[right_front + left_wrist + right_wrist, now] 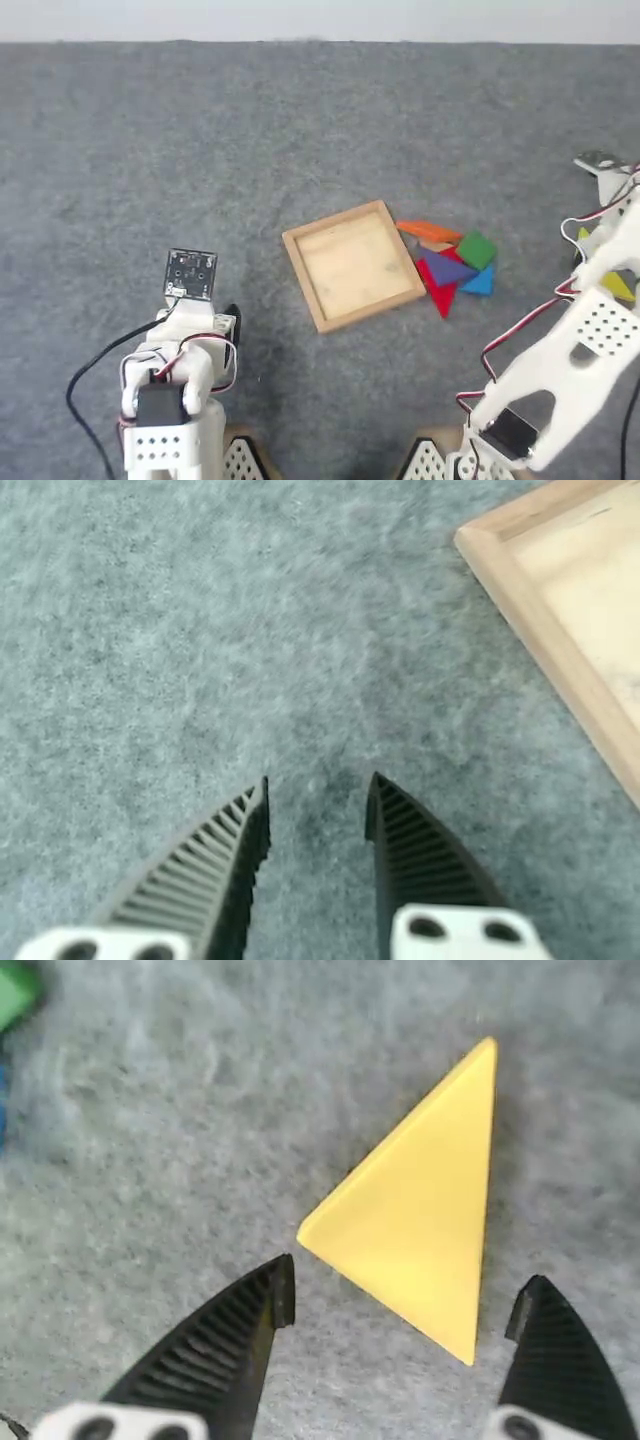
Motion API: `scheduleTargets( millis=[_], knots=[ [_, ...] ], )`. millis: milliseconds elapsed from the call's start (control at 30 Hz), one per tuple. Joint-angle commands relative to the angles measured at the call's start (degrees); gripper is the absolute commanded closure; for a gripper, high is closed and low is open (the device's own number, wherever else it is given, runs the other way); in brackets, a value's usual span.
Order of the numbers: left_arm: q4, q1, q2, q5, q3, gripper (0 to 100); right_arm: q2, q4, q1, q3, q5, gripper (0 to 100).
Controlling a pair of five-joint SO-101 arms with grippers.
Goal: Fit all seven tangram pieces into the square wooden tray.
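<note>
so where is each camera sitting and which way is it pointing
High view: fixed overhead, looking down on the wooden tray, loose pieces and both arms.
Left wrist view: on the left arm, facing down at carpet and a tray corner; open left claw shows.
Right wrist view: on the right arm, facing down at the yellow triangle; open right claw shows.
Shared: tray in high and left wrist; yellow triangle in high and right wrist.
</note>
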Motion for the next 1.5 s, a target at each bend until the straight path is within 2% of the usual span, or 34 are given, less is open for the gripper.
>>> scheduleTargets(
  millis=[0, 233, 400, 533, 700, 833, 1000, 1300, 1467],
  knots=[
    [0.5, 0.0, -1.6, -0.4, -0.5, 85, -8.2, 2.1, 0.7, 1.8, 0.7, 65.3],
    [0.5, 0.0, -1.6, -0.4, -0.5, 85, -26.2, 0.2, 0.3, 18.6, 0.0, 65.5],
    [0.5, 0.0, -1.6, -0.4, -0.5, 85, -36.6, -17.2, 0.0, 40.3, -3.5, 65.3],
    [0.5, 0.0, -1.6, -0.4, -0.5, 85, -38.5, -28.4, -4.6, 54.0, -4.0, 65.2],
    [0.5, 0.0, -1.6, -0.4, -0.5, 85, -36.4, -30.5, -7.2, 51.8, -8.4, 65.2],
    [0.5, 0.0, -1.6, -0.4, -0.5, 85, -33.4, -29.6, -5.6, 45.6, -11.0, 65.1],
    [0.5, 0.0, -1.6, -0.4, -0.5, 85, -29.8, -25.5, -4.3, 40.1, -7.9, 60.2],
    [0.5, 0.0, -1.6, -0.4, -0.5, 85, -21.2, -25.5, -3.8, 34.4, -5.5, 60.1],
    [0.5, 0.0, -1.6, -0.4, -0.5, 85, -15.7, -25.3, -1.2, 29.4, -5.6, 60.1]
  ],
)
